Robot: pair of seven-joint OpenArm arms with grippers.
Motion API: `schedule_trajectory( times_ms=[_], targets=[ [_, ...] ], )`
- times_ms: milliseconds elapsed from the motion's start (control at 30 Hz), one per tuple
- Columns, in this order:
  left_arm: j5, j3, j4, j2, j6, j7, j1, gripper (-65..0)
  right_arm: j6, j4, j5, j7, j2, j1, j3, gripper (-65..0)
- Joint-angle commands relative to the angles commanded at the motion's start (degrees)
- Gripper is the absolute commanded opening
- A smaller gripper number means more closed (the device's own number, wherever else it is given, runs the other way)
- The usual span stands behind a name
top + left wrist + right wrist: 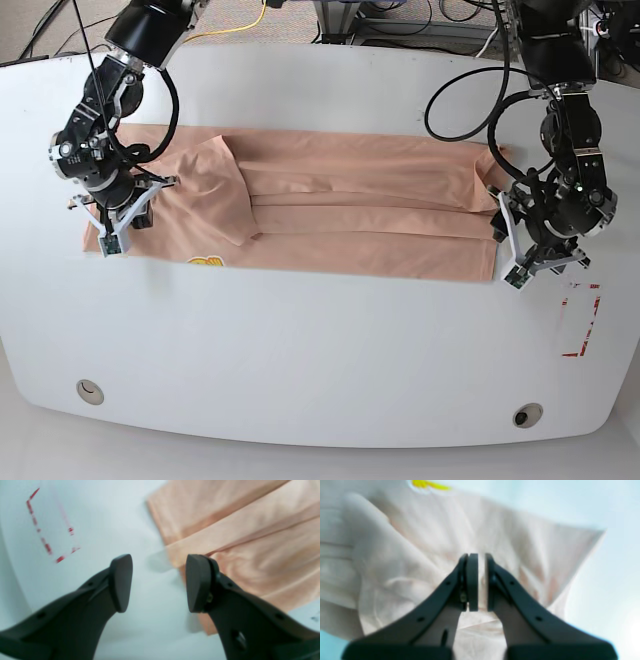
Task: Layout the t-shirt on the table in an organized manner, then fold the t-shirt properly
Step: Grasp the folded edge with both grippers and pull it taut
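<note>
The peach-tan t-shirt (360, 200) lies stretched across the white table (320, 350), folded lengthwise into a long band with its yellow print (205, 262) at the front left. My right gripper (112, 235) sits at the shirt's left end. In the right wrist view the right gripper (481, 582) is pinched on a fold of the t-shirt (420, 542), with the yellow print (430, 484) beyond it. My left gripper (520, 265) hovers at the shirt's right end. In the left wrist view the left gripper (160, 582) is open and holds nothing, one finger over the t-shirt (237, 530) edge, the other over bare table (112, 517).
A red-outlined rectangle mark (580, 320) lies right of the shirt and shows as the red mark (50, 527) in the left wrist view. Two round holes (90, 390) (527, 415) sit near the front edge. Cables hang behind the far edge.
</note>
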Motion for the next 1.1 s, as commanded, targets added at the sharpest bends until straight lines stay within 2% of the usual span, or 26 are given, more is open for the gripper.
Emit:
schedule_trajectory(
  times_ms=[167, 367, 467, 533, 600, 767, 900, 1100],
  targets=[
    [0.00, 0.62, 0.09, 3.16, 0.00, -0.18, 1.41, -33.1, 0.00, 3.34, 0.00, -2.02, -1.76, -1.23, -5.71, -60.7],
    [0.26, 1.93, -0.26, 3.60, 0.00, -1.41, 3.87, -33.2, 0.00, 0.26, -0.18, -1.85, -3.43, -1.67, -8.35, -60.9],
    [0.26, 1.93, -1.49, 3.25, 0.00, -4.04, 5.36, -33.2, 0.00, -3.34, -0.35, 0.88, -3.78, -1.58, -8.35, -61.0],
    [0.35, 1.93, -4.04, 2.99, 0.00, -5.98, 5.89, -33.2, 0.00, -6.68, -0.44, 4.57, -3.78, -1.58, -8.35, -61.0],
    [0.26, 1.93, -6.95, 1.49, 0.00, -6.77, 5.89, -33.2, 0.00, -10.37, -0.53, 7.21, -3.69, -1.58, -8.35, -61.0],
    [0.18, 1.93, -12.57, 0.26, 0.00, -8.97, 5.63, -33.2, 0.00, -17.23, -0.18, 9.93, -0.97, -1.23, -8.35, -61.2],
    [0.18, 1.93, -15.74, -1.58, 0.00, -12.40, 5.63, -33.2, 0.00, -20.84, -0.44, 12.92, -0.79, -1.23, -8.35, -61.2],
    [0.09, 1.93, -14.24, -1.76, 0.00, -12.48, 5.63, -33.2, 0.00, -21.71, -0.09, 13.45, 0.26, -1.41, -8.35, -61.2]
  ],
)
